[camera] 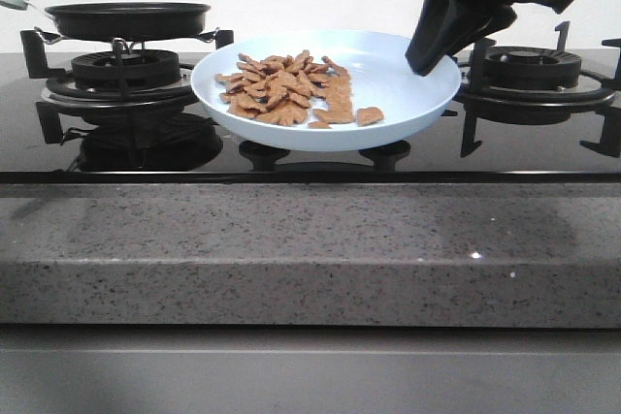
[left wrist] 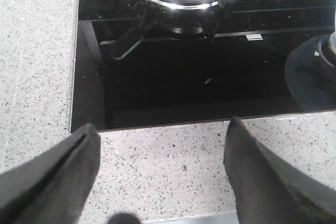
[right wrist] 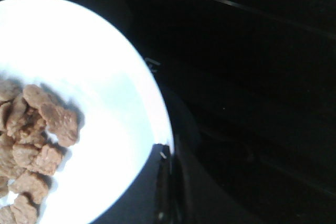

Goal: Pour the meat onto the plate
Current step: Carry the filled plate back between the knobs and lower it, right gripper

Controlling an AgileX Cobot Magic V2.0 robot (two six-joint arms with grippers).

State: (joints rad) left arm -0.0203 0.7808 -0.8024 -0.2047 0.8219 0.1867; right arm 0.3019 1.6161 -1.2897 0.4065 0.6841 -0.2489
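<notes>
Most of the meat (camera: 286, 89) sits heaped on the plate (camera: 408, 109), which our right pincer (camera: 437, 57) pinches by the rim, so a slip could tip it, while our left pincer (left wrist: 163, 177) hangs wide open and empty over the table (left wrist: 173, 166).

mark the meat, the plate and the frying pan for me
meat (camera: 281, 89), front view, middle of the heap.
plate (camera: 408, 118), front view, bare outer wall near the right rim.
frying pan (camera: 126, 19), front view, black side wall, on the left burner.
</notes>
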